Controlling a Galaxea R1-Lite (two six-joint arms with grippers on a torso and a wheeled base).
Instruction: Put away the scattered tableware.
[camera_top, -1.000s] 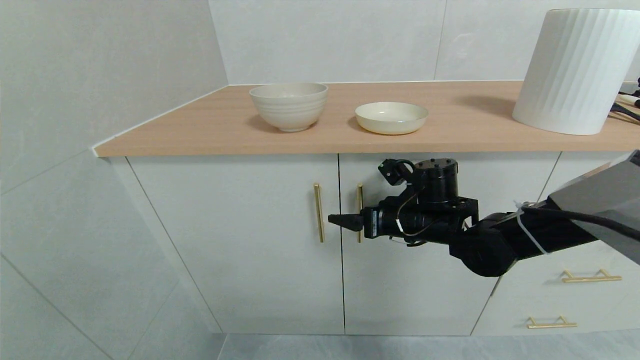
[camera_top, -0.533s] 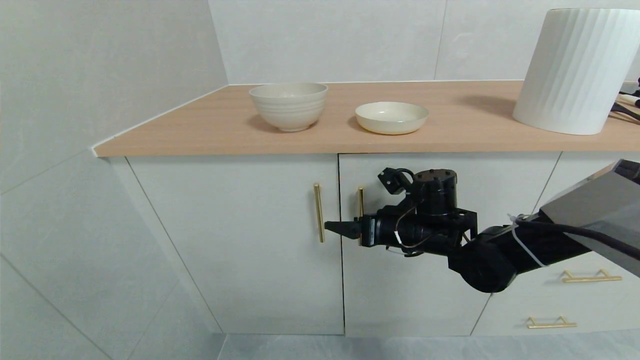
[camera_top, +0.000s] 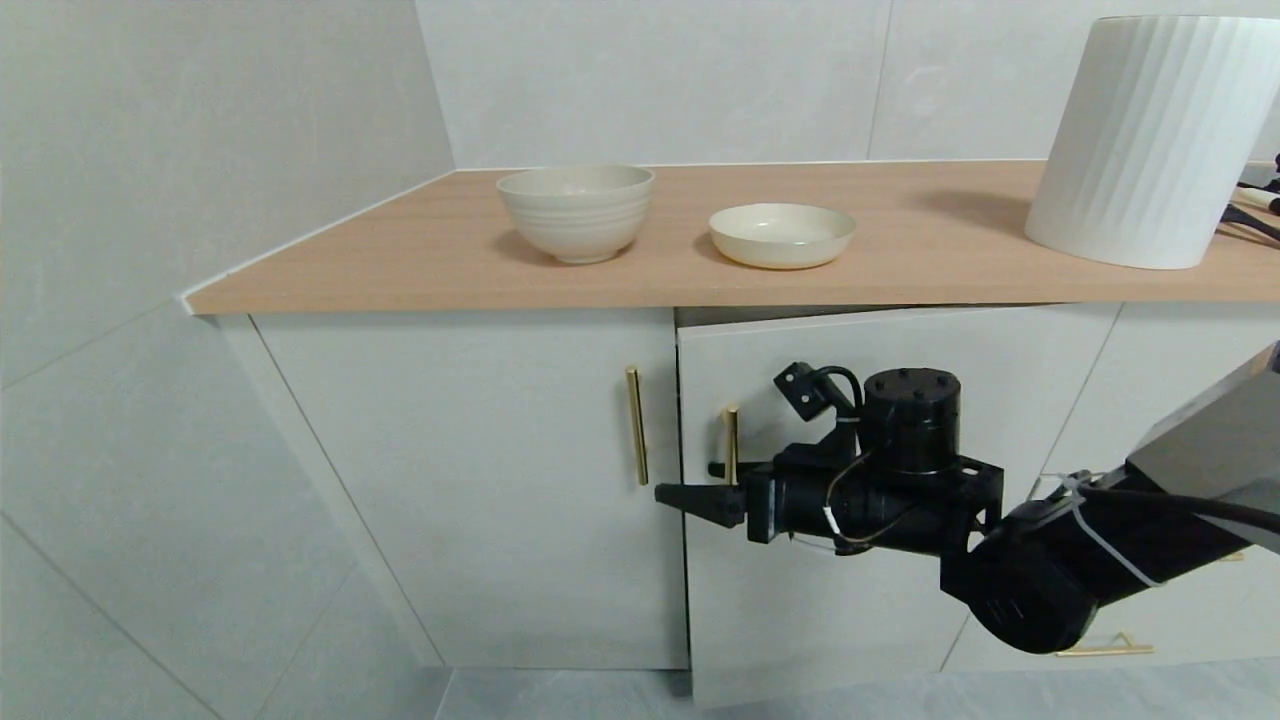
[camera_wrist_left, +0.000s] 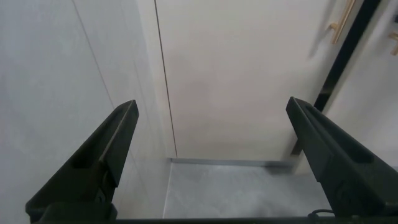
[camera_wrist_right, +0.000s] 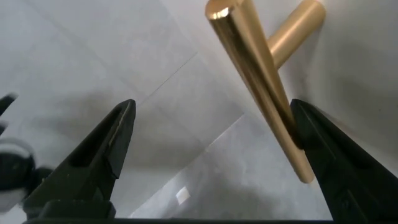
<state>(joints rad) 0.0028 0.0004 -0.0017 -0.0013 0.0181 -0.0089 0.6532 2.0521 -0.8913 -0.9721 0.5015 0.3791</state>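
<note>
Wooden countertop (camera_top: 930, 235) is bearing the bowl (camera_top: 578, 212) and shallow dish (camera_top: 782, 234) side by side. Below, a cabinet door (camera_top: 820, 620) is hanging ajar, the right gripper (camera_wrist_right: 213, 118) straddling its brass handle (camera_wrist_right: 255, 68) with fingers spread wide. The left gripper (camera_wrist_left: 211, 109) is gaping, empty.

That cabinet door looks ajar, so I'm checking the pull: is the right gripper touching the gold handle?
Touching. In the right wrist view the gold handle lies against the inner face of one finger of the open right gripper, no gap between.

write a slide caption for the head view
Right gripper straddling the gold handle of an ajar cabinet door
</note>
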